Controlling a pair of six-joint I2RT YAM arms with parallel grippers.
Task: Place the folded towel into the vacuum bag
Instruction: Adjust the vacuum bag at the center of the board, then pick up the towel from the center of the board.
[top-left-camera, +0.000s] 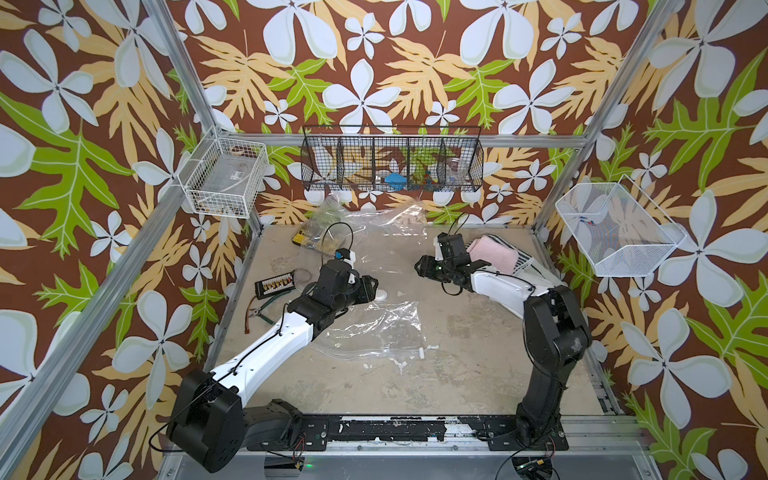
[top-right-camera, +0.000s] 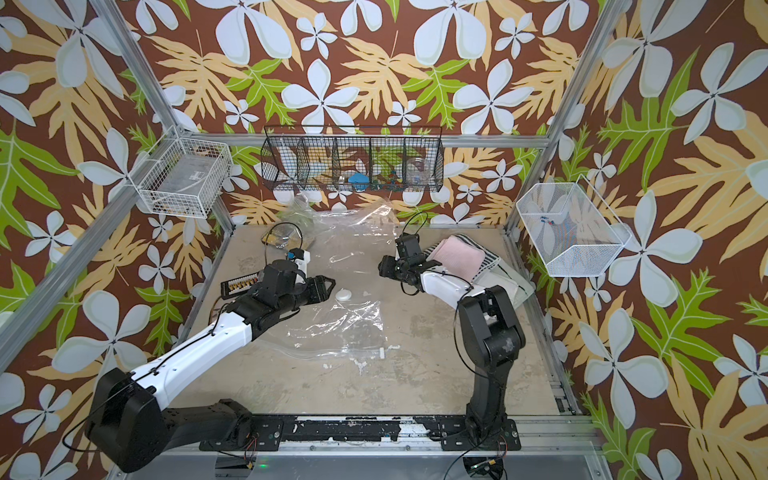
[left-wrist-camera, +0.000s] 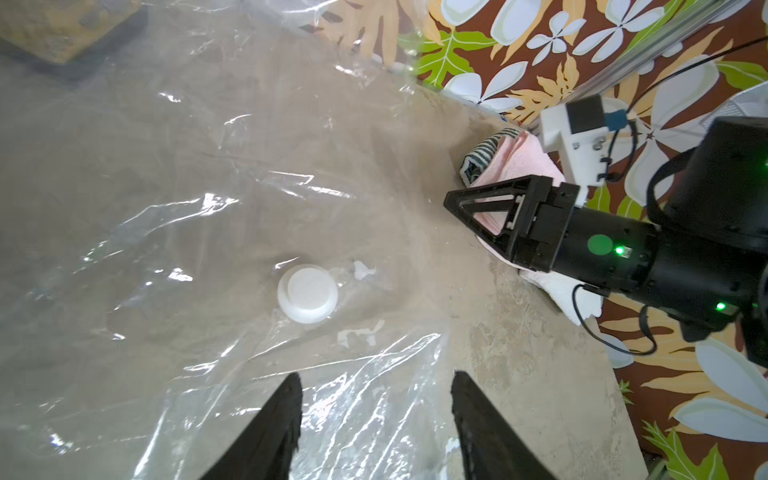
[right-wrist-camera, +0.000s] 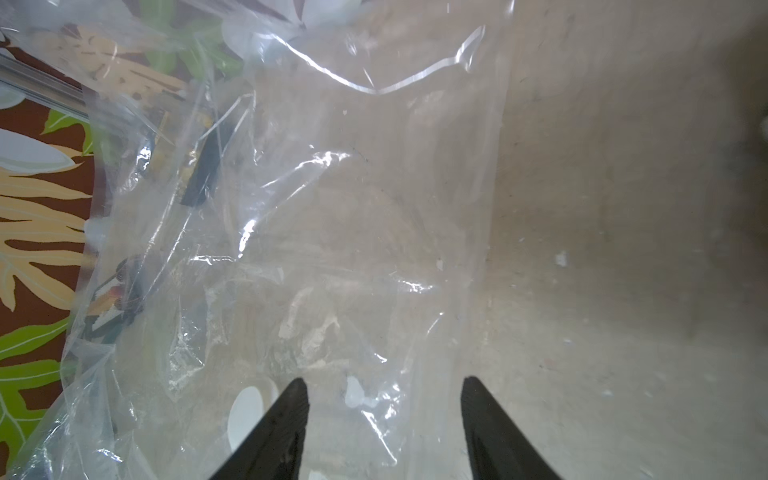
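The vacuum bag (top-left-camera: 374, 324) lies flat and crinkled down the middle of the table, its round white valve cap (top-left-camera: 380, 295) facing up and its small white slider (top-left-camera: 422, 353) at the front edge. The folded towel (top-left-camera: 492, 253), pink, sits at the back right on a striped cloth (top-left-camera: 524, 262). My left gripper (left-wrist-camera: 374, 376) hovers open over the bag, just short of the valve cap (left-wrist-camera: 307, 293). My right gripper (right-wrist-camera: 382, 382) is open and empty above the bag's right edge, beside the folded towel (left-wrist-camera: 515, 166) and pointing away from it.
A black wire basket (top-left-camera: 390, 166) hangs on the back wall, a white wire basket (top-left-camera: 224, 183) at the left, a white mesh basket (top-left-camera: 615, 237) at the right. A terminal strip (top-left-camera: 274, 284), pliers (top-left-camera: 257, 311) and a yellow and dark box under the clear plastic lie at the left and back.
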